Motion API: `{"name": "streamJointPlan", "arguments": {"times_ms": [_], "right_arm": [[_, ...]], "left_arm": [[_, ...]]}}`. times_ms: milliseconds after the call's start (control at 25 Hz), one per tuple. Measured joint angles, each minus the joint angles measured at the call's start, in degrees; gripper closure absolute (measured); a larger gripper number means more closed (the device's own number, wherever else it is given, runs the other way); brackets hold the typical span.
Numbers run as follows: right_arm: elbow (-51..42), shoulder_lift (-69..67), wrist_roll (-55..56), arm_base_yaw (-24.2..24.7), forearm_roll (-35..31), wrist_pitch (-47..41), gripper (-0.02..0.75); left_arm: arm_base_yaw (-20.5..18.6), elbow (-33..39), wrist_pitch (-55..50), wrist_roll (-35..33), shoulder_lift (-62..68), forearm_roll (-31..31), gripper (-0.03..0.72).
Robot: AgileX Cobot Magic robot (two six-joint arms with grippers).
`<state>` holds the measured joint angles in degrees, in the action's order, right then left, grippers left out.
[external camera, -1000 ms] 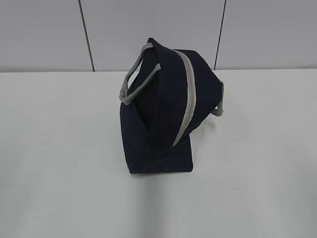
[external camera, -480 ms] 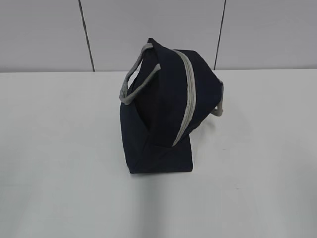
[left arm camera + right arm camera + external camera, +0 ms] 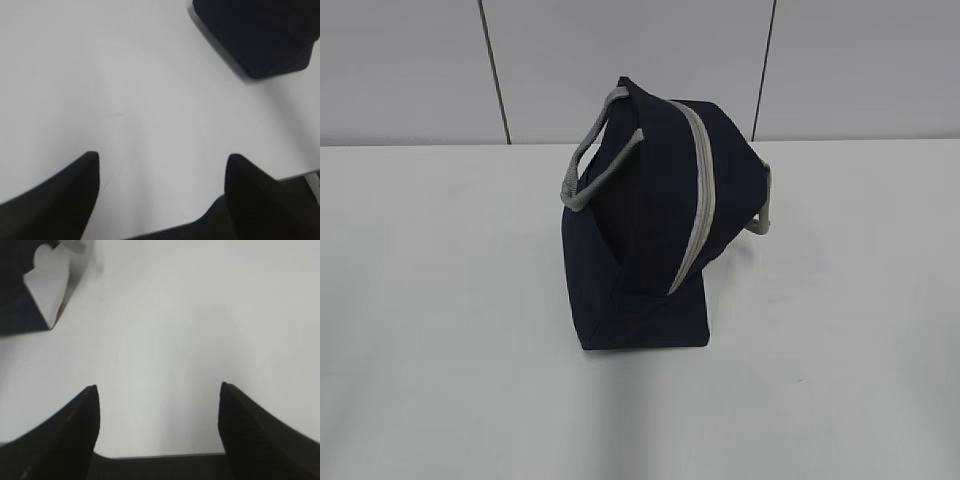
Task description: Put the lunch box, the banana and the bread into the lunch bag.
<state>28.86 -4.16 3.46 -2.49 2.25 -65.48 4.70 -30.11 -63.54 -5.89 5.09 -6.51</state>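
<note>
Lunch bag (image 3: 640, 230), navy with grey zipper tape, no legible writing.

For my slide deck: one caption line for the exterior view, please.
Navy lunch bag with grey handles stands alone on the white table, zipper closed, no arms in view.

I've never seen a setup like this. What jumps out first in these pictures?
A navy-blue fabric lunch bag with grey strap handles and a grey zipper strip stands alone mid-table on the white tabletop. In each wrist view, two dark gripper fingers stand wide apart over bare table, holding nothing.
</note>
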Motion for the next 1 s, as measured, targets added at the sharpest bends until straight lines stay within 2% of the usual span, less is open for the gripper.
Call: {"name": "streamJointPlan", "arguments": {"times_ms": [120, 240, 1000], "right_arm": [[0.00, 3.53, 0.00, 6.85, 0.03, 0.00, 0.194], [0.00, 5.07, 0.11, 9.41, 0.12, 0.00, 0.194], [0.00, 5.22, 0.11, 9.59, 0.16, 0.00, 0.194]], "left_arm": [[-2.95, 0.00, 0.00, 0.00, -1.40, 0.00, 0.183], [-4.20, 0.00, 0.00, 0.00, -2.99, 0.00, 0.195], [-4.44, 0.00, -0.12, 0.00, -5.99, 0.00, 0.239]]}}
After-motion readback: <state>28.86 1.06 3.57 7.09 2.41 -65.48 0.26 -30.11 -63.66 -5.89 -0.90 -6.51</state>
